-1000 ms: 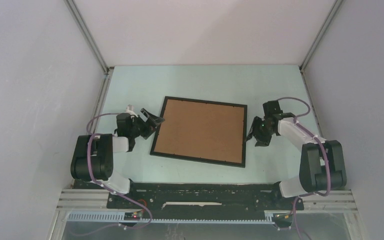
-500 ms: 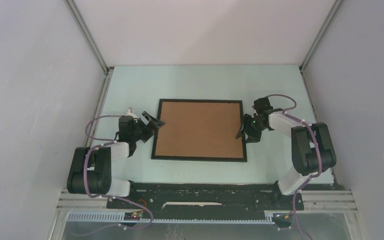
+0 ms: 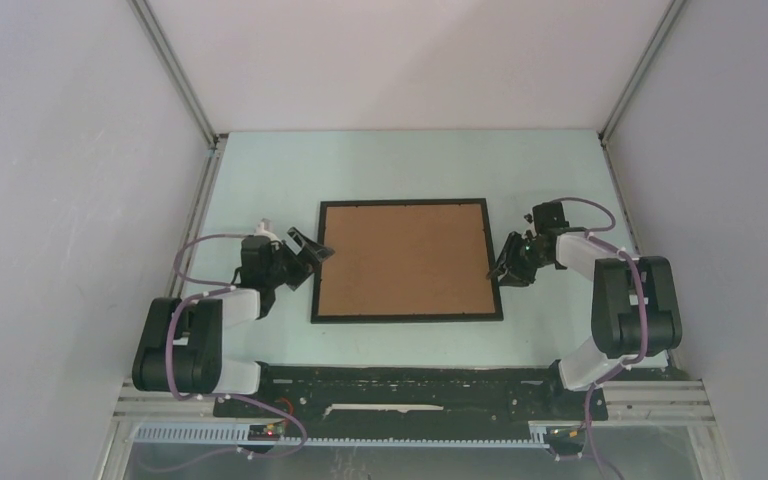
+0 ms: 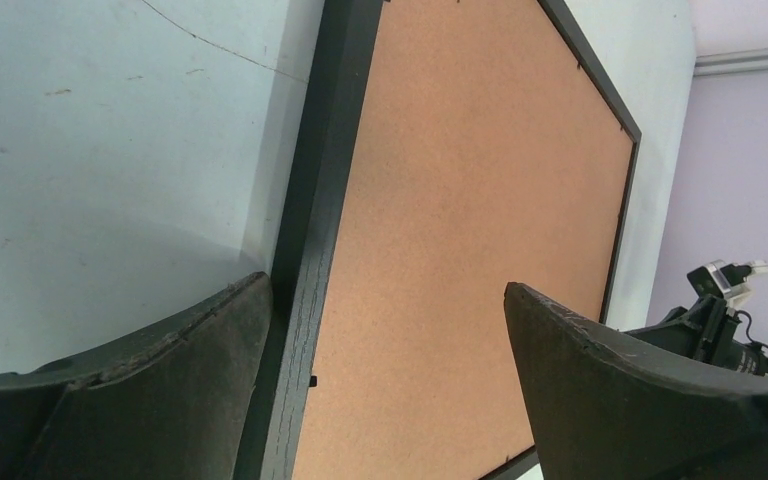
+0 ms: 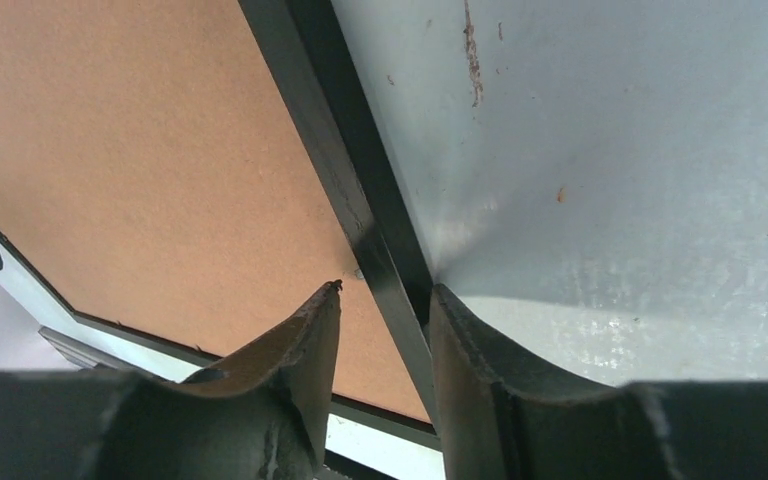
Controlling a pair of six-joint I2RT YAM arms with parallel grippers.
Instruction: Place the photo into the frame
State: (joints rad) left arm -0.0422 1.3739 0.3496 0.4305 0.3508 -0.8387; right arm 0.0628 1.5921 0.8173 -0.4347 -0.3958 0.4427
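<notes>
Now straightens frame (image 3: pixel 405 202) on tabletop (image 3: pixel 400 160), right fingers (image 5: pixel 300 350) pinching its right edge, left fingers (image 4: pixel 160 380) wide; backing (image 3: pixel 406 260) still in.

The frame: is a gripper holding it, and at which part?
Cannot be told: the right gripper closely brackets the frame at its right rail; the left gripper stands open over the left rail, gripping nothing.

The frame (image 3: pixel 406 318) lies mid-table (image 3: pixel 410 160) with a board (image 3: pixel 405 260) inside it. The left gripper (image 3: pixel 312 264) straddles its 9 o'clock edge, the right gripper (image 3: pixel 501 272) its 3 o'clock edge.
</notes>
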